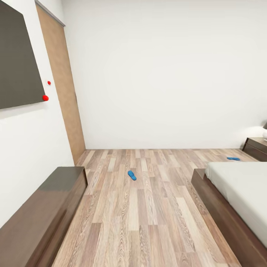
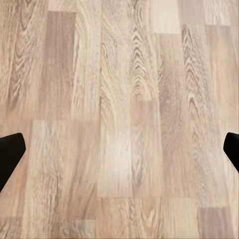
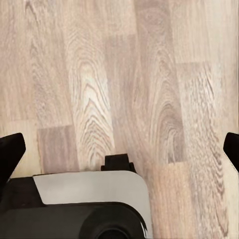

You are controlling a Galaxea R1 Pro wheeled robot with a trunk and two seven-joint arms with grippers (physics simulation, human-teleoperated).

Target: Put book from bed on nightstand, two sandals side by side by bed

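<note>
**Bedroom floor, both grippers spread wide**

Low dark cabinet (image 1: 40, 215) at near left; bed (image 1: 237, 200) at near right. One sandal (image 1: 132, 175) mid wood floor (image 1: 148, 222), the other (image 1: 233, 158) near nightstand (image 1: 256, 147). Left gripper (image 2: 119, 152) and right gripper (image 3: 119, 152) wide apart, empty, over planks.

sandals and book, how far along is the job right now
Nothing looks done. The two sandals lie apart on the floor: one mid-room, the other near the nightstand, off the bed's far corner. Both grippers, left and right, are open and empty over bare planks. No book shows on the visible mattress.
</note>
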